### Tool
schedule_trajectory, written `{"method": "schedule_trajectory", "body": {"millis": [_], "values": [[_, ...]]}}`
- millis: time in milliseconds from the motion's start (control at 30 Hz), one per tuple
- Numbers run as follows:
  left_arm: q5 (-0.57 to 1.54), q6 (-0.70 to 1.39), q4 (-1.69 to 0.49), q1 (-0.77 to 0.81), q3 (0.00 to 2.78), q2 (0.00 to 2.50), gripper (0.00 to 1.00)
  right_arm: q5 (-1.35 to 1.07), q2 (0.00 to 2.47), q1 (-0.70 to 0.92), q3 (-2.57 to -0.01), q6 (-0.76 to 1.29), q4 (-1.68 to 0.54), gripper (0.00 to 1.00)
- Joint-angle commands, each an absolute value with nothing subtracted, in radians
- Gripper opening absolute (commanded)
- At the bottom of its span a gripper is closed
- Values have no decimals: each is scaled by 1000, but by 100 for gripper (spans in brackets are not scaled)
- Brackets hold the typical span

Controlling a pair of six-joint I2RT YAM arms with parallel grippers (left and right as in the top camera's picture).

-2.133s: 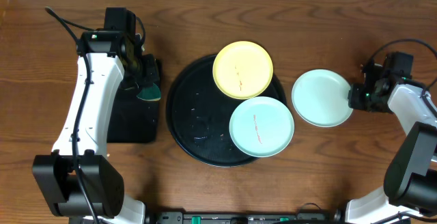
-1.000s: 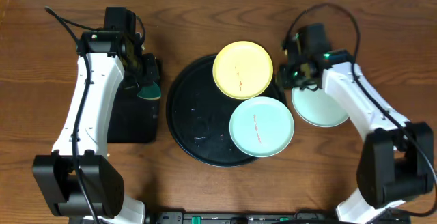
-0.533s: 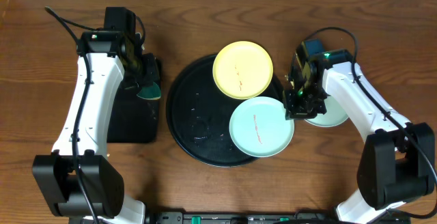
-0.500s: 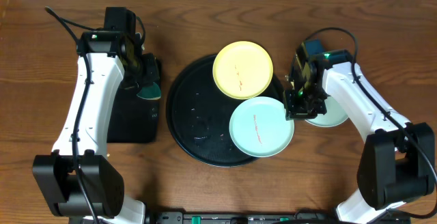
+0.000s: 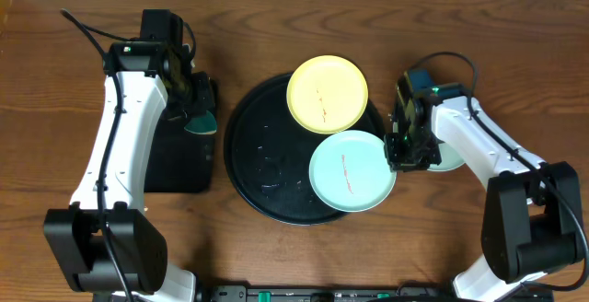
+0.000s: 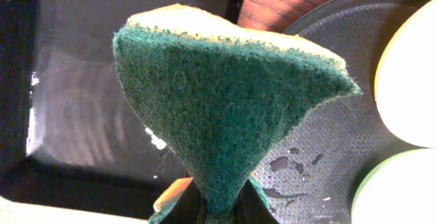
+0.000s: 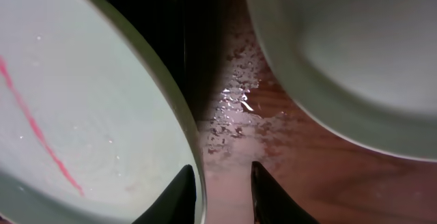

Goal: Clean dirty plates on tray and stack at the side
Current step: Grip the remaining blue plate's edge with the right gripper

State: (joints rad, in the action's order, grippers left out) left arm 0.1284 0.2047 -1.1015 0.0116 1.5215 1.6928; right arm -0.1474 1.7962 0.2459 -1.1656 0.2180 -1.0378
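Since the marked turquoise plate (image 5: 352,170) lies on the tray (image 5: 247,145), your right gripper (image 7: 220,198) stands spread at its rim, probably to lift it. Your left gripper (image 5: 195,107) pinches the sponge (image 6: 225,115), held aside, ready for scrubbing.

Left wrist view: the sponge (image 6: 232,108) fills the middle and screens my left claw (image 6: 218,207). Only dark finger roots show at the lower edge. The yellow plate (image 6: 410,80) is cut by the right edge.

Right wrist view: the marked plate (image 7: 82,115) runs off left and bottom, and the plain plate (image 7: 355,53) off top and right. Whether my right claw (image 7: 222,193) touches the marked plate's rim, I cannot tell.

Overhead: my right arm (image 5: 479,141) covers most of the plain plate and the claw's tips. My left arm (image 5: 120,145) overlaps the small tray (image 5: 189,164).
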Motion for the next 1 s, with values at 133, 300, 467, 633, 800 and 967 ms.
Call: {"method": "schedule_trajectory", "body": {"millis": [133,300,467,633,800,967], "values": [[130,187,-1105,13,1533,1684,7,-201,1772,280,-1130,232,-998,1],[130,187,-1105,13,1533,1684,8,-257,1772,302,-1131,230,-989,1],[130,187,-1105,13,1533,1684,7,-332,1771,362,-1144,250,-913,1],[130,187,-1105,13,1530,1684,7,-312,1772,481,-1143,475,-763,1],[130,187,-1104,13,1526,1684,8,-151,1779,619,-1143,657,-638,1],[130,187,-1101,13,1526,1684,7,-109,1781,662,-1143,669,-633,6]]}}
